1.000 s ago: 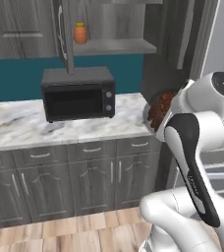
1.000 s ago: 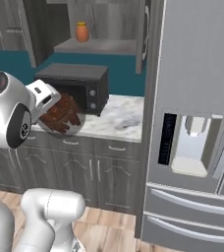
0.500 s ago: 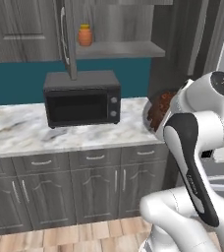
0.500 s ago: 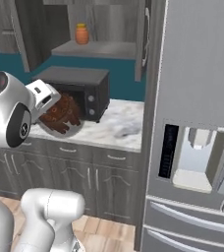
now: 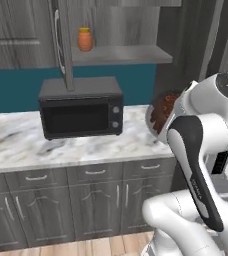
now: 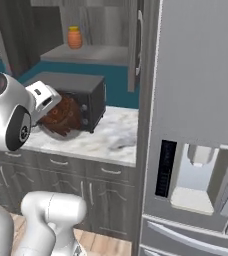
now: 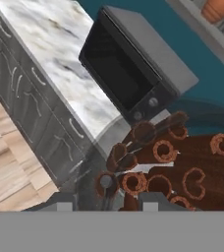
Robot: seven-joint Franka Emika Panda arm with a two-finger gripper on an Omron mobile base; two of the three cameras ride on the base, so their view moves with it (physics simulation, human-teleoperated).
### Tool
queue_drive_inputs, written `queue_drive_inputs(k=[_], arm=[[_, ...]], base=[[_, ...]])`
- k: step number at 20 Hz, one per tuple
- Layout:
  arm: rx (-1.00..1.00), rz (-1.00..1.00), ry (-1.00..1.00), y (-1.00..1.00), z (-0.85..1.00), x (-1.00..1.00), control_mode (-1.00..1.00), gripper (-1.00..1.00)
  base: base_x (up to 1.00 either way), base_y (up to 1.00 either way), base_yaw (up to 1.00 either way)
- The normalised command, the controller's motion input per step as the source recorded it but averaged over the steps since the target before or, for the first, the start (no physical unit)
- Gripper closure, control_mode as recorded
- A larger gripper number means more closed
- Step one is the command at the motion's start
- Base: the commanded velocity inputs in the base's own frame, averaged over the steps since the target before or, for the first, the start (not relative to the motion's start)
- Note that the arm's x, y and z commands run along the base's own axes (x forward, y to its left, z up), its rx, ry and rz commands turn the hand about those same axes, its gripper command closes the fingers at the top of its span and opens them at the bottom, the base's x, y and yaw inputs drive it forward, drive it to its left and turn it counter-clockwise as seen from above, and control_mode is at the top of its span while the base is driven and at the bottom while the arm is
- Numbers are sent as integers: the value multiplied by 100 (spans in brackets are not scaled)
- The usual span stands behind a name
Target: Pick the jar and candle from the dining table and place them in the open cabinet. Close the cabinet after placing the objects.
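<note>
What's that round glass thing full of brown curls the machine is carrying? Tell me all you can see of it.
It is the jar, squat, round and of clear glass, packed with reddish-brown rolled sticks whose curled ends face the hand camera. It is tipped on its side, carried at the hand above the marble counter's edge, near the black microwave. The grip itself is hidden.

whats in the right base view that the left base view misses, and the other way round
Right base view alone: the steel fridge with its dispenser in full, right of the counter. Left base view alone: the long stretch of counter left of the microwave, and more base cabinets. Both show the jar of reddish-brown sticks held up at the arm's end, the microwave, the open cabinet shelf and the small orange bottle on it.
</note>
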Motion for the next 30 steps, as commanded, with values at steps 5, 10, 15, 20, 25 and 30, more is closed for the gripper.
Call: queue_drive_inputs(k=[5,10,15,20,25,30], arm=[[0,0,0,0,0,0,100,100],[0,0,0,0,0,0,100,100],[0,0,0,0,0,0,100,100],[0,0,0,0,0,0,100,100],[0,0,-10,0,5,3,-100,100],[0,0,-10,0,28,0,-100,100]], base=[[86,0,2],[89,0,2],[82,0,1],[58,0,1],[12,0,0],[0,0,0]])
